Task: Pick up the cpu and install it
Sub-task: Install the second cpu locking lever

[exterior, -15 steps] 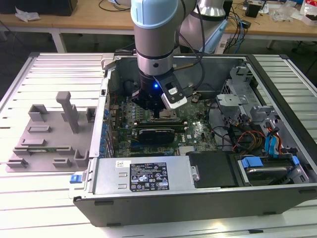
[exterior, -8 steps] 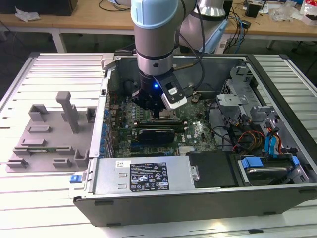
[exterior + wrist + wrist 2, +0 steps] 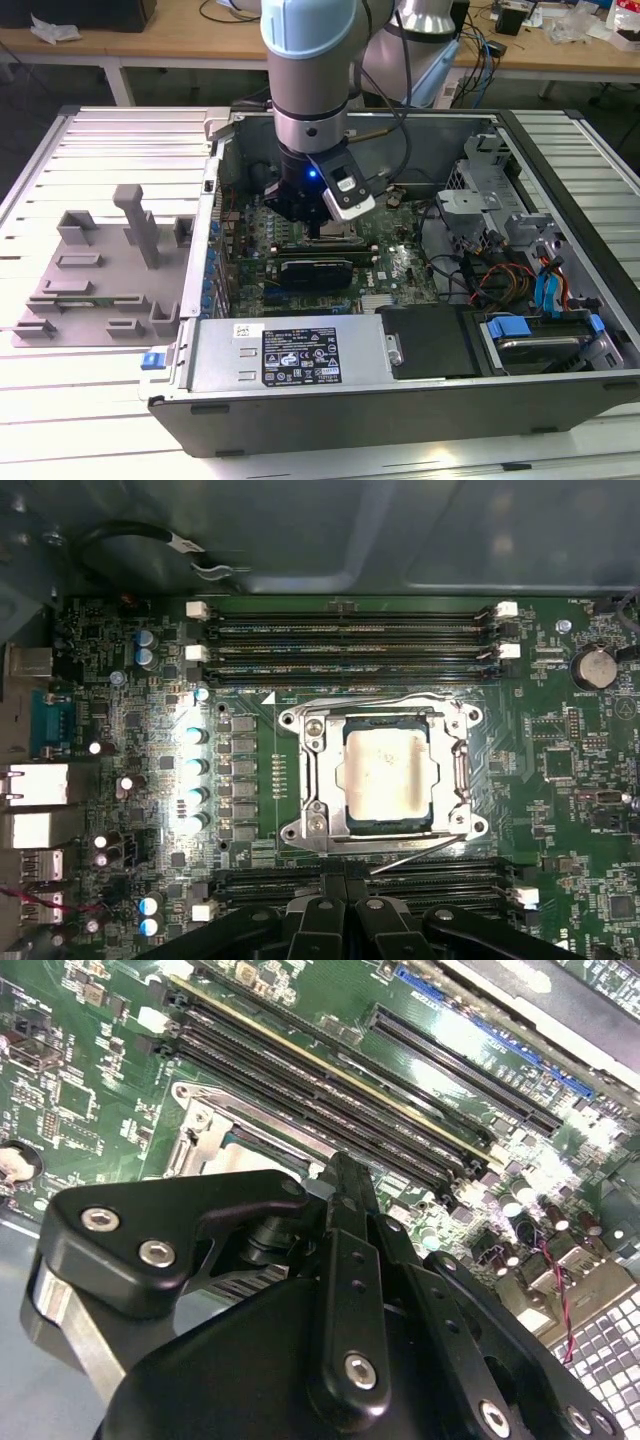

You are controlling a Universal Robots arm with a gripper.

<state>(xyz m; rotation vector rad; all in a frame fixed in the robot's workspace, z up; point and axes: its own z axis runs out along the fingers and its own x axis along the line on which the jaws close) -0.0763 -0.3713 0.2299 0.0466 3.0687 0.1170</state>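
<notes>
A robot arm reaches down into an open computer case (image 3: pixel 560 390), its gripper (image 3: pixel 322 222) hanging low over the green motherboard (image 3: pixel 120 780). The cpu (image 3: pixel 388 776), its silver-white top catching the light, lies flat inside the metal-framed socket (image 3: pixel 312 820) at the middle of the board, seated square within the frame. In the first wrist view the black fingertips (image 3: pixel 345 905) sit side by side with no gap showing between them, over the memory slots (image 3: pixel 440 880) just beside the socket; the jaws look drawn together and hold nothing. The cpu lies apart from them, on the socket side of those slots, with the frame's edge between chip and fingertips. A second bank of memory slots (image 3: pixel 350 630) flanks the socket on its far side from the gripper, and a round coin battery (image 3: pixel 597 666) sits beyond one corner of that bank. In the exterior view, a grey plastic fixture tray (image 3: pixel 90 290) rests on the slatted table (image 3: pixel 60 400) outside the case, well apart from the socket.
</notes>
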